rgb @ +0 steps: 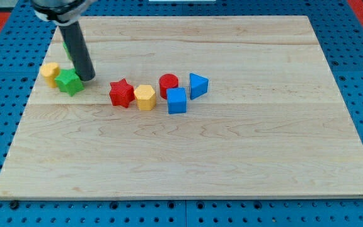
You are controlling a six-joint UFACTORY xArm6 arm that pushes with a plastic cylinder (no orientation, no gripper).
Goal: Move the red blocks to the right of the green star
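Note:
The green star (69,81) lies at the view's left on the wooden board (188,157). My tip (87,78) rests just right of it, touching or nearly touching its right side. The red star (121,93) sits to the right of the green star, a short gap away from my tip. The red cylinder (168,84) stands further right, in the cluster near the board's middle. A second green block (67,48) is mostly hidden behind the rod.
A yellow block (50,72) touches the green star's left side. A yellow hexagon (145,97) sits between the red star and a blue cube (176,101). A blue triangular block (198,85) lies right of the red cylinder. Blue pegboard surrounds the board.

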